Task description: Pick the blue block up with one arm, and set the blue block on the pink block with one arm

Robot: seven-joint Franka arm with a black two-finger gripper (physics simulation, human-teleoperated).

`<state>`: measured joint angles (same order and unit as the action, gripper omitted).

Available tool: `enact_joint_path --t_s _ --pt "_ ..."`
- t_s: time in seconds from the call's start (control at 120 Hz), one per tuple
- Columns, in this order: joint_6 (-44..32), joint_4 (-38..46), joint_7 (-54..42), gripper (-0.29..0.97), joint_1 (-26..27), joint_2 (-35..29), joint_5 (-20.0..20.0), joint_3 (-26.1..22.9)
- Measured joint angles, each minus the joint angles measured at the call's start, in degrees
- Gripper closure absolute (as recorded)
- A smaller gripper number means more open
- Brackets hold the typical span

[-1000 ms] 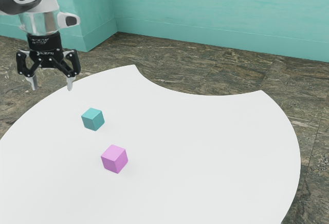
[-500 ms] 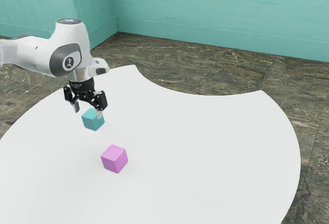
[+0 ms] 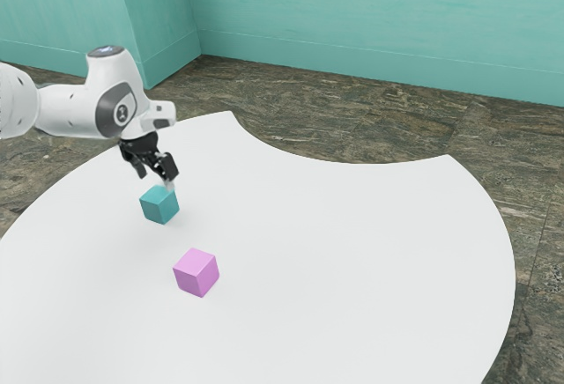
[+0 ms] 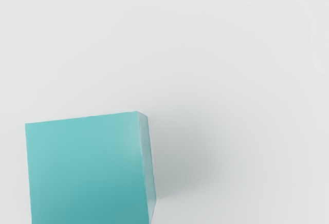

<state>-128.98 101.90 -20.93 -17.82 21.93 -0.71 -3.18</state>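
Jaws turned edge-on to the exterior camera, so their spread cannot be told, nor whether anything is held. And the gripper (image 3: pixel 162 180) is seen poised low over the blue block (image 3: pixel 159 205), right at its far top edge. The block is sat flat on the white table (image 3: pixel 352 252), its shadow cast on the surface in the wrist view (image 4: pixel 87 170). The pink block (image 3: pixel 196 272) is found nearer and slightly right, apart from the blue one.
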Motion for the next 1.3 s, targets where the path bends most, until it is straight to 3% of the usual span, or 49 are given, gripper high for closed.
enact_joint_path --t_s 0.458,0.842,1.3 --pt "10.93 -8.65 0.96 0.0 0.07 6.67 -1.88 0.9" --pt "13.61 -15.63 0.86 0.0 -0.07 11.58 -2.04 0.94" --pt "13.77 -16.93 -6.9 0.0 -0.83 13.69 0.0 0.81"
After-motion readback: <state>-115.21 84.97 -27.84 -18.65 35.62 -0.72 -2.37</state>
